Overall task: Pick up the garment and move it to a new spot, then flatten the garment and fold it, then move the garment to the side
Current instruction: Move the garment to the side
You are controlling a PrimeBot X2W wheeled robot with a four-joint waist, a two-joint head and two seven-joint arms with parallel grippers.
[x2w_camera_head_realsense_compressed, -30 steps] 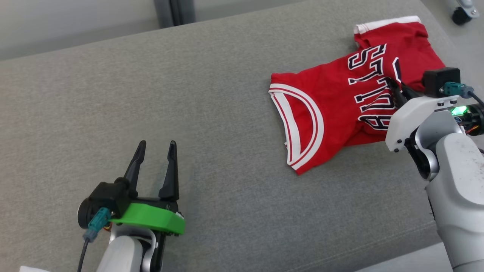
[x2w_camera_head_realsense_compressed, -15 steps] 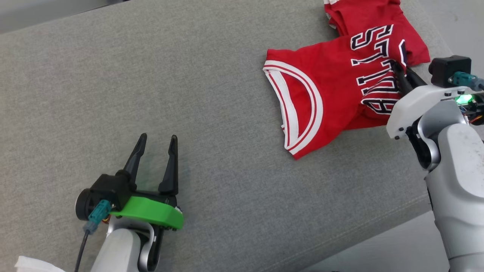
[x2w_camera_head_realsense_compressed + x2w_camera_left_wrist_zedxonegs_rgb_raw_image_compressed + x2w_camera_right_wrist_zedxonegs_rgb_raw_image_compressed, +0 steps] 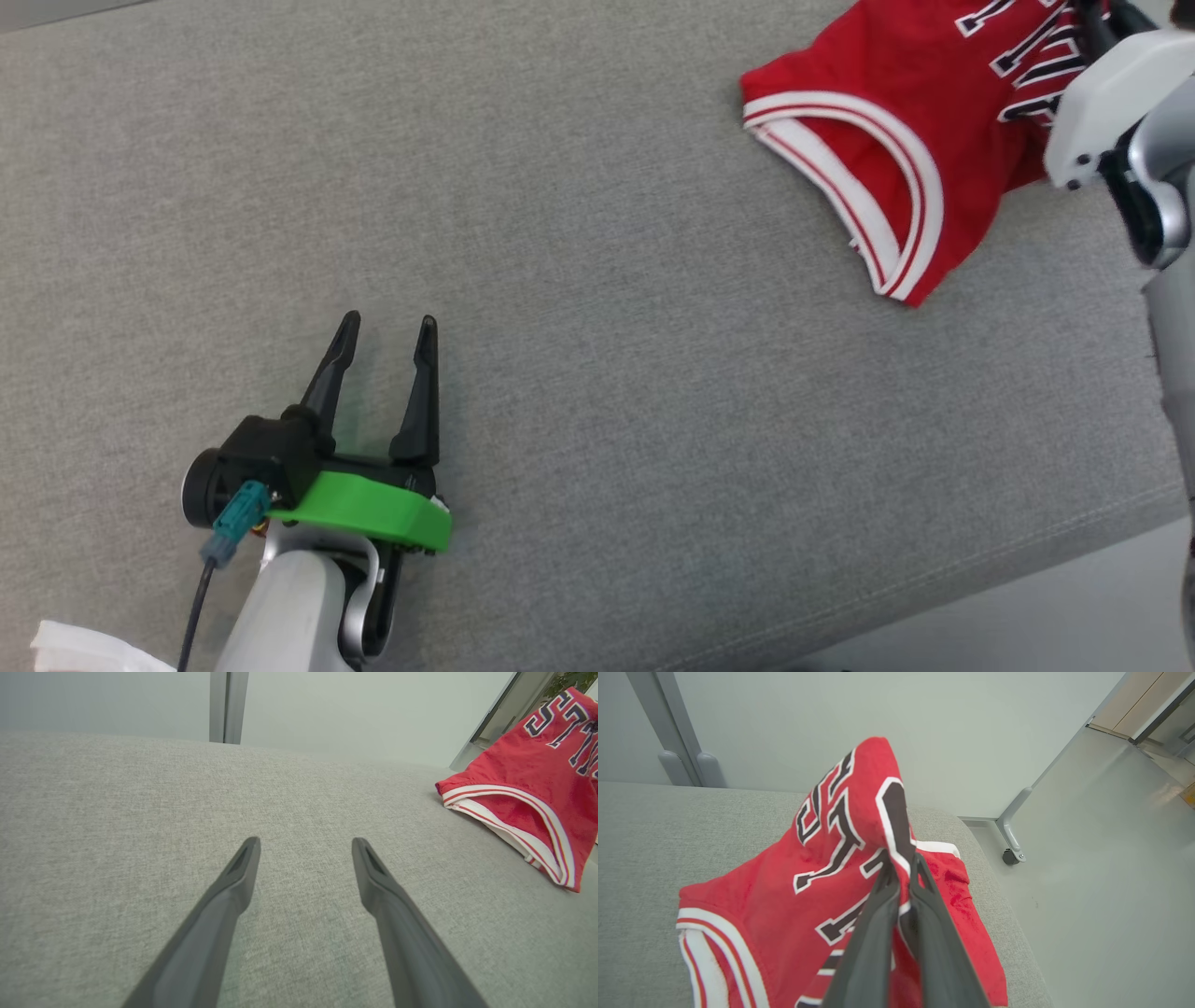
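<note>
A red basketball jersey point(image 3: 887, 103) with white-and-red trim and dark lettering lies bunched at the upper right of the head view, on a grey fabric cushion point(image 3: 579, 280). The right gripper point(image 3: 901, 863) has its fingers closed on a fold of the lettered front. It pinches the cloth into a peak at the centre of the right wrist view, while a trimmed opening rests on the cushion at lower left. The left gripper point(image 3: 388, 322), at the lower left of the head view, is well apart from the jersey, its fingers spread over bare fabric and holding nothing. A castor wheel point(image 3: 1009, 857) stands on the pale floor point(image 3: 1101, 882) at the right of the right wrist view.
</note>
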